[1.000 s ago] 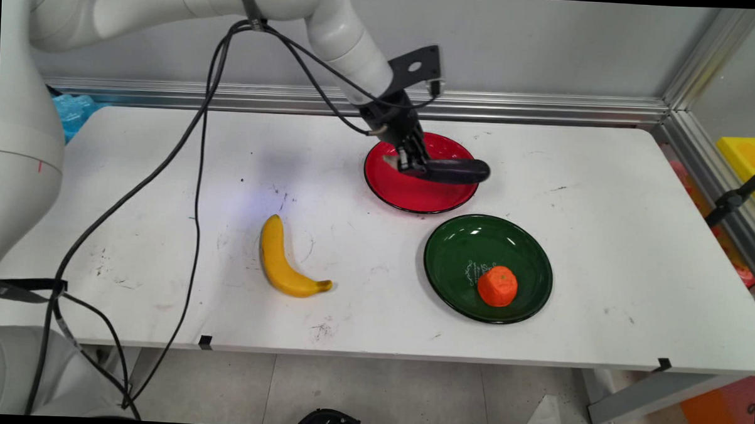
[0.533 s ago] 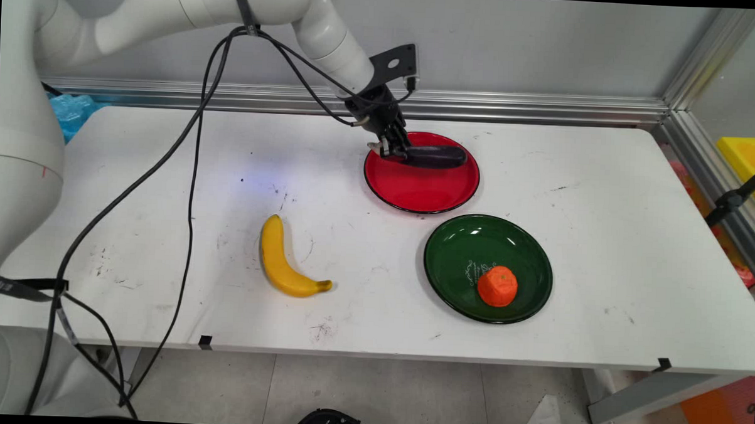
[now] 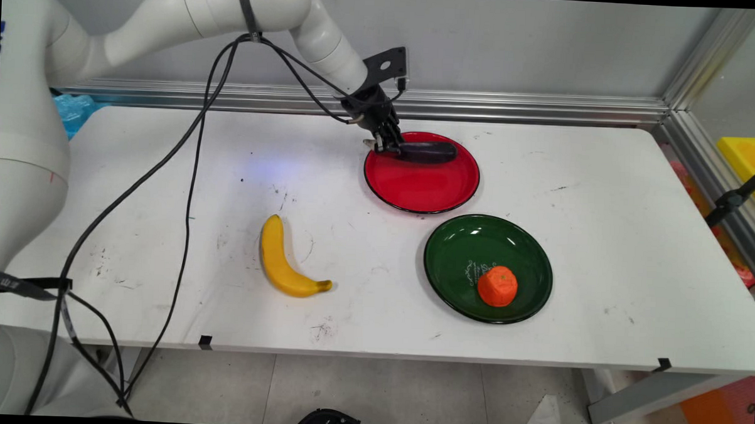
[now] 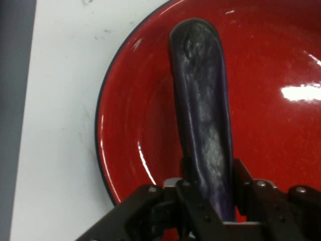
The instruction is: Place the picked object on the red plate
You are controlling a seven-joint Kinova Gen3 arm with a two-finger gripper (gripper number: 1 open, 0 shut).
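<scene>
Over the far rim of the red plate (image 3: 422, 188), the eggplant (image 3: 426, 152) is gripped at one end by the gripper (image 4: 208, 193), its fingers closed on it. It looks smooth, light and rather slippery; a hold nearer the middle seems safer.

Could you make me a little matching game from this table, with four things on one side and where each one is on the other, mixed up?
Things:
1. aubergine
2. orange
3. banana
4. tool

Places:
A. lying on the bare table
B. in the green plate
C. over the red plate, held by one end
D. at the red plate's far left rim, shut on a dark vegetable

Pairs: 1-C, 2-B, 3-A, 4-D
</scene>
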